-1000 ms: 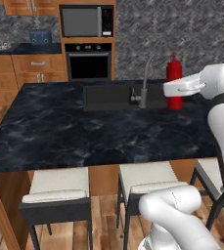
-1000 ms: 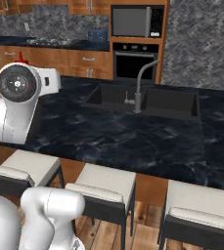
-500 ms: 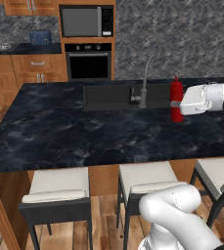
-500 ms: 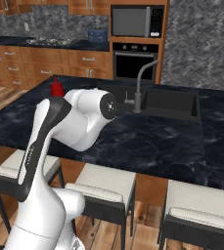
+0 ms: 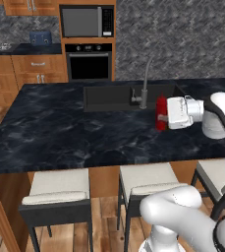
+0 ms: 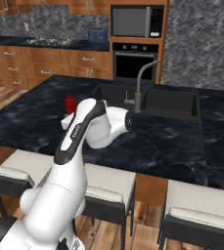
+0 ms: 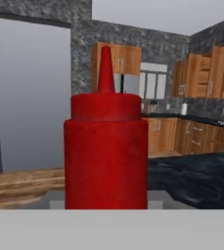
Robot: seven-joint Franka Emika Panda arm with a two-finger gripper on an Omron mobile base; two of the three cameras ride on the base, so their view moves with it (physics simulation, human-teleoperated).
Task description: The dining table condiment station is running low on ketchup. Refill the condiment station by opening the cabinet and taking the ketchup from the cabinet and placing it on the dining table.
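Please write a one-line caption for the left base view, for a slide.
The gripper holds the ketchup upright, low over the dining table, beside the faucet.

- Reaches from the lower right of the left base view, forearm bent back toward the left, wrist level.
- Gripper (image 5: 159, 116) points sideways to the left, low above the dining table (image 5: 74, 133), in front of the sink's right end.
- Closed on the ketchup (image 5: 161, 113), bottle upright, hand behind it.
- In the right base view, upper arm and elbow rise from the lower left and cover the hand; ketchup (image 6: 71, 103) peeks above the elbow.
- In the hand view, ketchup (image 7: 106, 156) stands straight ahead, upright; fingertips hidden.
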